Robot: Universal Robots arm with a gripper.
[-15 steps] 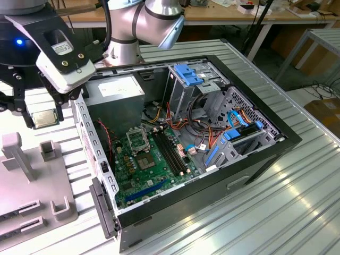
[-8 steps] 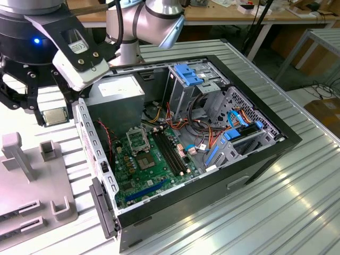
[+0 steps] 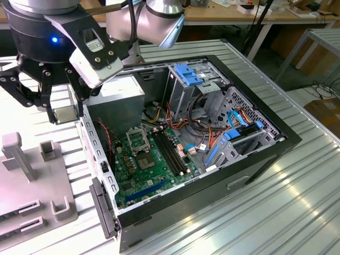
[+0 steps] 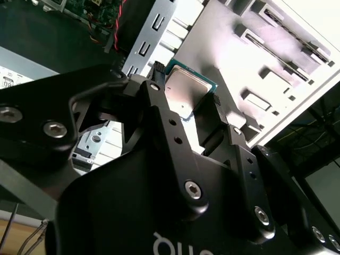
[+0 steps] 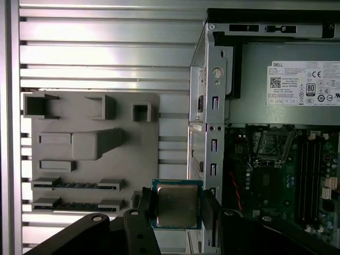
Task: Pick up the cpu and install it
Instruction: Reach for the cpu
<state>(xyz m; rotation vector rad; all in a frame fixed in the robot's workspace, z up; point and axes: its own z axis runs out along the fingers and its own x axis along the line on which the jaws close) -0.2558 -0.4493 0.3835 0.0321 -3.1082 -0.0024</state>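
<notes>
Silvery-grey square cpu (image 3: 66, 114) with a greenish rim, clamped flat between the fingers of the black gripper (image 3: 65, 110)
Chip and gripper hang at the exterior view's left, mid-height, over the slatted metal table (image 3: 255, 218), between the grey plastic fixture tray (image 3: 21, 180) and the open black computer case (image 3: 289, 142), well apart from the green motherboard (image 3: 146, 178) at frame centre

Silver-grey arm (image 3: 159, 18), black wrist (image 3: 32, 26), blue light (image 3: 54, 39); matte black end effector (image 4: 188, 101), hex screws (image 4: 192, 189), white marking (image 4: 170, 245).

Bright overhead light glares white off the ribbed table (image 3: 297, 212).
</notes>
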